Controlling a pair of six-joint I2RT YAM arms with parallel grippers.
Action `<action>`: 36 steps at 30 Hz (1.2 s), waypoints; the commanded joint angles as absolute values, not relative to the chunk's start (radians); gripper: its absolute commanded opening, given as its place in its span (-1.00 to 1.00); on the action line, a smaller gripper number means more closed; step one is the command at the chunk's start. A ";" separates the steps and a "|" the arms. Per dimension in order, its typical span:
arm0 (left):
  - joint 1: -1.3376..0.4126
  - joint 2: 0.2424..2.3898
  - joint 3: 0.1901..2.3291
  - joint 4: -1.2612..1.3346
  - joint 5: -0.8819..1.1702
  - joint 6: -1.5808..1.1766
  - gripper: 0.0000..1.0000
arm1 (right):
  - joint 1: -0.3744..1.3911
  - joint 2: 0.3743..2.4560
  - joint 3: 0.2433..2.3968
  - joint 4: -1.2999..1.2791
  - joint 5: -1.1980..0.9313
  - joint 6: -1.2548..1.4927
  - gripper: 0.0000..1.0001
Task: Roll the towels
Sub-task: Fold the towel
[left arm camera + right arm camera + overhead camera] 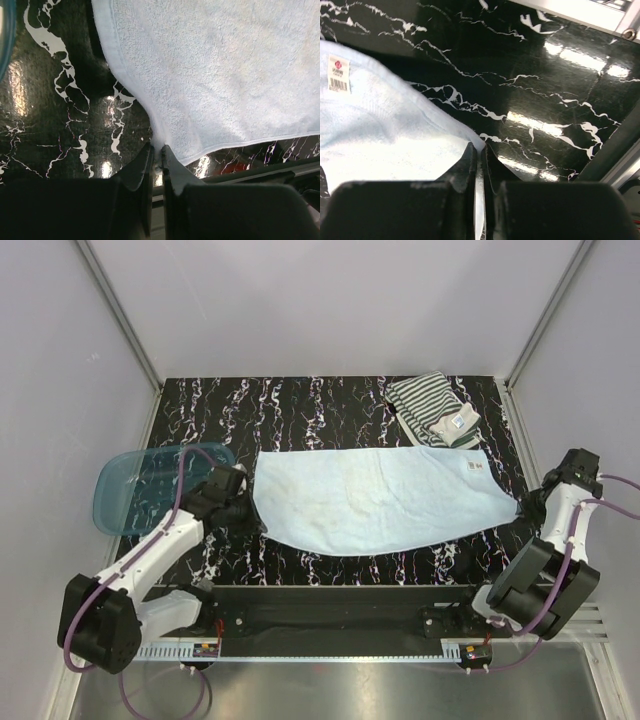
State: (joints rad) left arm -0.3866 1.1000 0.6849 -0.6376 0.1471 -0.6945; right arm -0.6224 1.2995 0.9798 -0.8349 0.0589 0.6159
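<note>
Now you hold blue towel point(380, 500) spread flat mid-counter point(330, 400): left pincer point(157, 150) clamped on left corner, right pincer point(479, 150) on right corner, likely tensioning for rolling. Striped towel point(435, 410) sits folded, far right.

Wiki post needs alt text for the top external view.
A light blue towel lies spread flat on a black marbled table, the left gripper and right gripper each pinching one end of it. A folded striped towel sits far right, a translucent blue tub left.
</note>
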 commanded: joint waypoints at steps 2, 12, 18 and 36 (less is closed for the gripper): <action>-0.393 1.065 0.787 -0.736 0.083 -0.696 -1.00 | -0.657 1.214 0.934 -0.801 0.028 0.646 -1.00; -0.304 1.179 1.021 -0.822 0.040 -0.632 -1.00 | -0.638 1.374 0.937 -0.696 -0.219 0.611 -1.00; -0.246 1.371 1.181 -0.813 0.058 -0.601 -1.00 | -0.531 1.540 1.176 -0.727 -0.187 0.620 -1.00; -0.186 1.802 1.548 -0.822 0.002 -0.592 -1.00 | -0.413 1.928 1.615 -0.819 -0.164 0.614 -1.00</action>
State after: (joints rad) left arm -0.1940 1.7618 1.4826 -0.8219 0.0322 -0.6090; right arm -0.4419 1.9106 1.5547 -0.7952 -0.1715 0.6224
